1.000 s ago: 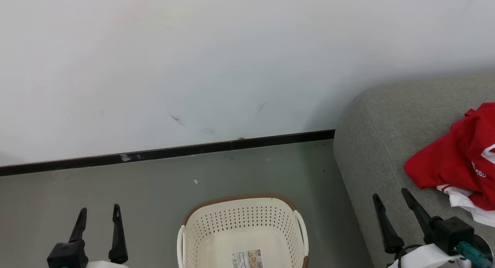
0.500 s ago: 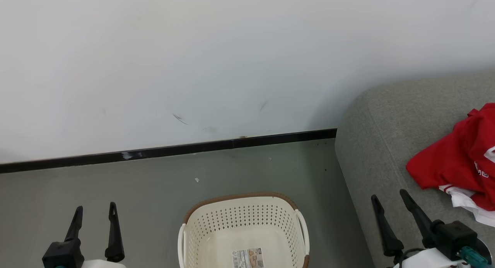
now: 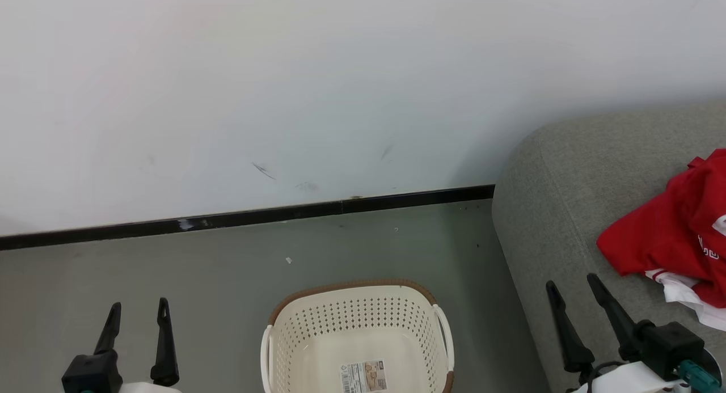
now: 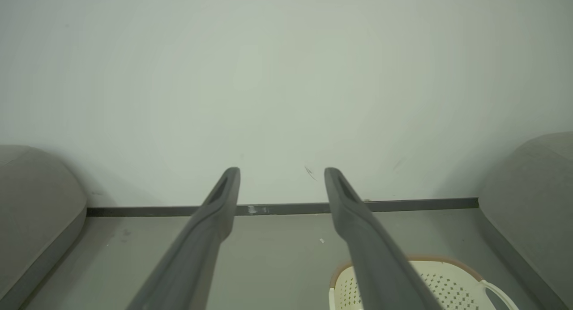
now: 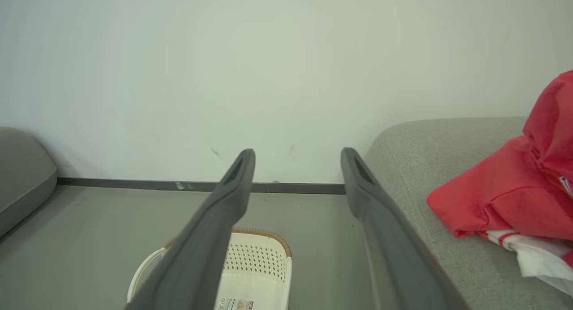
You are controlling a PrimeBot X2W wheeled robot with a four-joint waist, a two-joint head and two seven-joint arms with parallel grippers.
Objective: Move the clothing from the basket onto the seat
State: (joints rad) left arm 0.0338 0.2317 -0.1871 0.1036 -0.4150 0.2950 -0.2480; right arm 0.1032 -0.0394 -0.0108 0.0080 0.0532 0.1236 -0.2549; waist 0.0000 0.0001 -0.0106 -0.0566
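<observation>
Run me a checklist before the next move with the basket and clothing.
1. Basket emptied: ok for the part in view; a label sticker shows on its bottom.
2. Clothing lying on the seat: ok.
3. Left gripper open, holding nothing: ok.
4. Right gripper open, holding nothing: ok.
5. All clothing fully on the seat: cannot tell; the heap runs past the picture's edge.

The clothing (image 3: 666, 240), right of the right jaws, runs off the picture's right edge, its white lettering cut short and unreadable. The basket (image 3: 354, 319), left of the right jaws, loses its near part to the bottom edge. Its label sticker (image 3: 363, 376) is too small to read. In the right wrist view one finger (image 5: 206, 243) covers part of the basket's rim.
</observation>
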